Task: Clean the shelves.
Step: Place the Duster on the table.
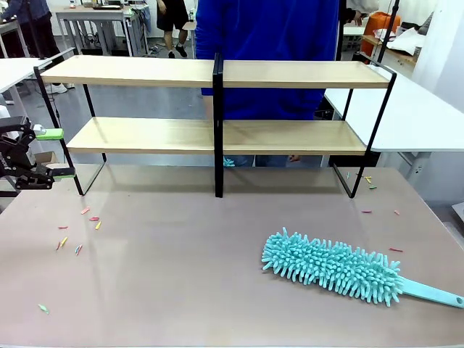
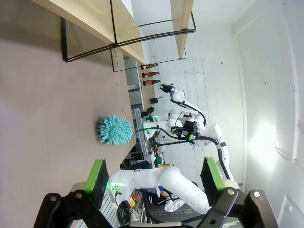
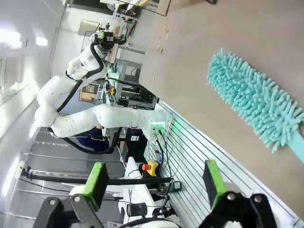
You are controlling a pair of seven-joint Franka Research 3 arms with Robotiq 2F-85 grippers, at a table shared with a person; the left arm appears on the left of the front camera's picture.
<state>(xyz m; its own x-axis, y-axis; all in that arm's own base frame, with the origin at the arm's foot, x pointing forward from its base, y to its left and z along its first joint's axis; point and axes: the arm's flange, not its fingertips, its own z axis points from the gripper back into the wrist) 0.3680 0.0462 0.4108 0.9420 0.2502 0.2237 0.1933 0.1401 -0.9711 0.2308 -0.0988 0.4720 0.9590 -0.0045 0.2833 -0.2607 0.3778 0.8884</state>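
Both grippers, left [image 2: 154, 178] and right [image 3: 154, 180], jaws open, empty; duster [image 1: 332, 267] lies flat on counter [image 1: 181, 290]; low pickup risks scraping; shelves [image 1: 217, 134] untouched.

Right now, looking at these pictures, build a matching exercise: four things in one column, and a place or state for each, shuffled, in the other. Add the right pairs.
1. duster
2. shelves
3. left gripper
4. coloured scraps

A. open, at the table's left edge
B. standing at the table's far side
C. lying near the right front corner
D. scattered on the tabletop

Pairs: 1-C, 2-B, 3-A, 4-D
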